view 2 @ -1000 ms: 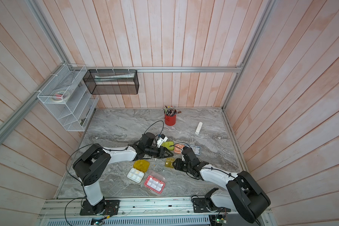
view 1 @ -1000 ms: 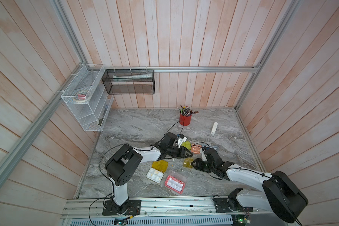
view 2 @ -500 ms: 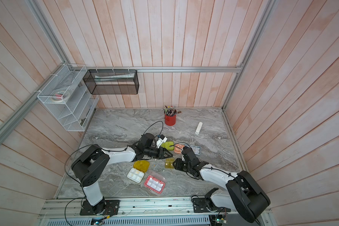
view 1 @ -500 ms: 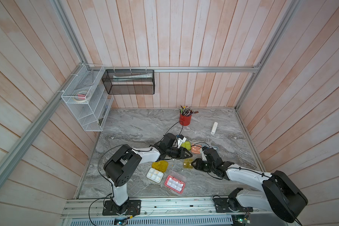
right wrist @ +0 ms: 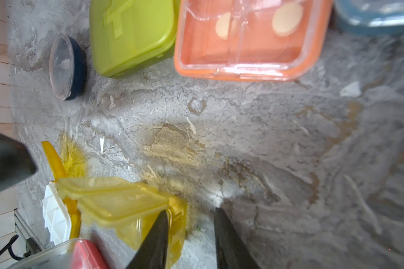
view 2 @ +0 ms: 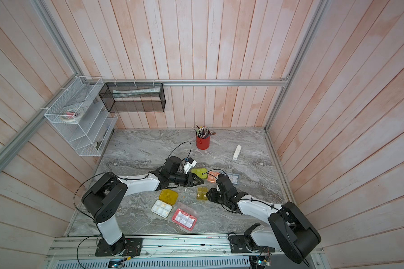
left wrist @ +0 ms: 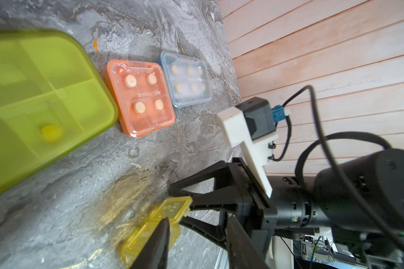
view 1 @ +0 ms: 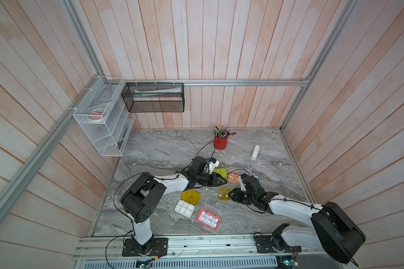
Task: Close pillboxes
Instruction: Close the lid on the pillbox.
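Nearest me lay one pink box (view 1: 208,218) and one yellow box (view 1: 185,208), both open. My right gripper (right wrist: 191,212) stood part open, holding nothing, one finger over the olive box (view 1: 224,193), whose lid was ajar. My left gripper (view 1: 222,181) hovered part open, empty. Beyond sat one lime box (left wrist: 33,97), one orange box (left wrist: 141,97), one blue box (left wrist: 187,79) and one round box (right wrist: 64,66), seven boxes in all. Farthest were one stick (view 1: 255,152) and one cup (view 1: 220,143).

Both top views: bright, even, diffuse light; sharp focus; the pale wooden wall planks (view 1: 196,46) splay toward the edges. Wrist views: the lime-green translucent plastic compartment case (left wrist: 33,93) is blurred; the orange clear-lidded plastic case (right wrist: 243,51) shows glare.
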You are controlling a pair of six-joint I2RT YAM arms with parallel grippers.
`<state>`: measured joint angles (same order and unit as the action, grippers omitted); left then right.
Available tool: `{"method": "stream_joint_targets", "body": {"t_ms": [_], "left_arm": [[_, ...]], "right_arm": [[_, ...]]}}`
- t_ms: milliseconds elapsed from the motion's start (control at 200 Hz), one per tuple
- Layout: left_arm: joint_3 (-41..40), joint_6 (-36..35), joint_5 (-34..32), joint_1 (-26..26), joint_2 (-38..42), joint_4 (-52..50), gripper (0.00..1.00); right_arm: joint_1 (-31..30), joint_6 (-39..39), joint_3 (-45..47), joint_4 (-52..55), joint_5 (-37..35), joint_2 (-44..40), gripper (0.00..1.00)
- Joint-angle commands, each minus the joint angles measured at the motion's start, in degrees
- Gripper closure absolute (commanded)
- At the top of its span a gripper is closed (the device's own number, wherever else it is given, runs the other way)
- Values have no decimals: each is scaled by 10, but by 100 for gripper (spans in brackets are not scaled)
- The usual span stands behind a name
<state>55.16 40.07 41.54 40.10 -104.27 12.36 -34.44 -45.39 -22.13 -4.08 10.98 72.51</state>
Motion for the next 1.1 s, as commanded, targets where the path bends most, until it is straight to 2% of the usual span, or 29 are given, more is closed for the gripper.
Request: {"method": "stream_joint_targets", "body": {"t_ms": [0,840,1095], "left_arm": [[8,-12,-4,0,-14,-4,57],[7,-17,-13,13,10,-29,57],[-6,-12,-27,-9,28,-28,57]], "right_arm": [[2,1,7,28,-17,-5,67],[2,3,0,55,-30,-43,78],[-2,3,-2,47,-20,-30,78]]}}
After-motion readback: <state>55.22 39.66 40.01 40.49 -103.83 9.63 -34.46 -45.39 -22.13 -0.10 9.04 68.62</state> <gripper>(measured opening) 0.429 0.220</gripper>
